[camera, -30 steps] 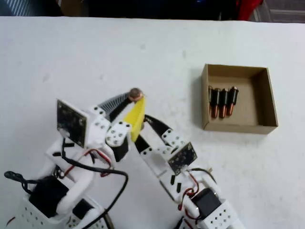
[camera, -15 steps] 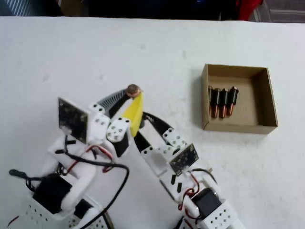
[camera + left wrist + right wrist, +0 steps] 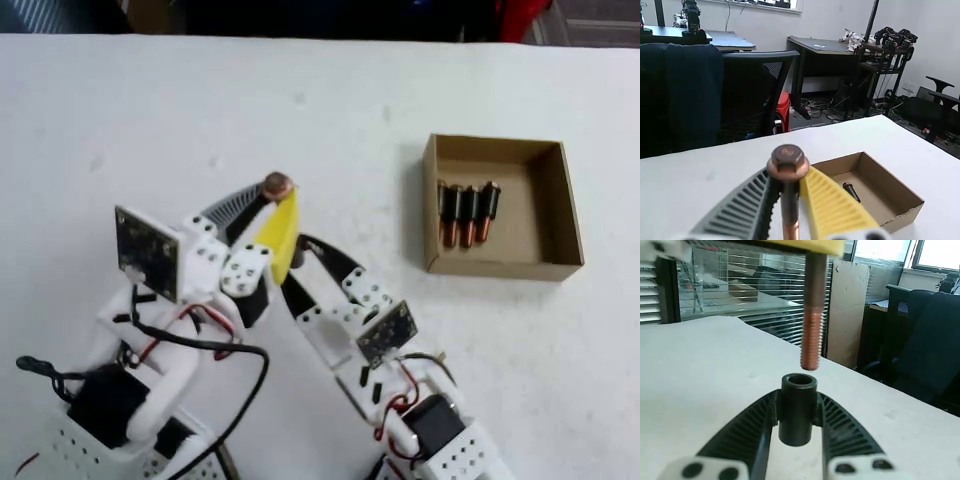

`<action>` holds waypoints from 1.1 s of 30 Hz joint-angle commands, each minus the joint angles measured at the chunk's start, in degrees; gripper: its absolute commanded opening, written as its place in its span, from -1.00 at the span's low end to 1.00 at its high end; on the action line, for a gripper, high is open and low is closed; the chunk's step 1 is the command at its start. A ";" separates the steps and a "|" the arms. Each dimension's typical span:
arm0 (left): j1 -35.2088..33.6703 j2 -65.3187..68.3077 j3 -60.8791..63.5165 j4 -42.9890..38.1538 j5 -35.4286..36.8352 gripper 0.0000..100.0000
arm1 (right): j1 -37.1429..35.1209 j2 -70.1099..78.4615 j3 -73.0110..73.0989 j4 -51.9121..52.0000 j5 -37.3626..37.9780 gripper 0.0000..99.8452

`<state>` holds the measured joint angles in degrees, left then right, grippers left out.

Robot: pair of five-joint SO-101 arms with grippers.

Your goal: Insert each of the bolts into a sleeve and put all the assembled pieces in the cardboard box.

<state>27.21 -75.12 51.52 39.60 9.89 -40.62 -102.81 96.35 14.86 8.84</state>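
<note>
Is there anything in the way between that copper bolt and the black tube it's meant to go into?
Nothing visible. The bolt, clamped in the left gripper, hangs tip-down just above the open mouth of the sleeve, which the right gripper holds upright. Only a bare gap lies between them.

Copper bolt (image 3: 810,315) upright, threaded tip just above, apart from, bore of upright black sleeve (image 3: 798,407). Four assembled pieces (image 3: 467,213) side by side in box (image 3: 530,215).

The bolt (image 3: 809,315) is copper-toned metal, slightly glossy, with a threaded lower shank; the sleeve (image 3: 798,407) is smooth, matt black. The fingers (image 3: 827,202) of the left gripper (image 3: 787,176) are ribbed plastic. The cardboard box (image 3: 500,268) is matt paperboard on a matt white table (image 3: 300,100).
</note>
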 commanded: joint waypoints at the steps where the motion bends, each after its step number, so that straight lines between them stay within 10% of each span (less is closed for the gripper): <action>1: -0.40 -0.13 -0.70 0.97 0.62 -0.95 | 0.66 -0.66 0.53 -1.54 0.88 -0.97; 33: -0.48 -0.31 8.35 0.88 0.62 -0.95 | 0.75 -0.66 0.53 -1.36 0.88 -0.97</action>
<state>27.47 -75.56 60.13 40.48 10.07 -40.35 -102.73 96.35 14.86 8.84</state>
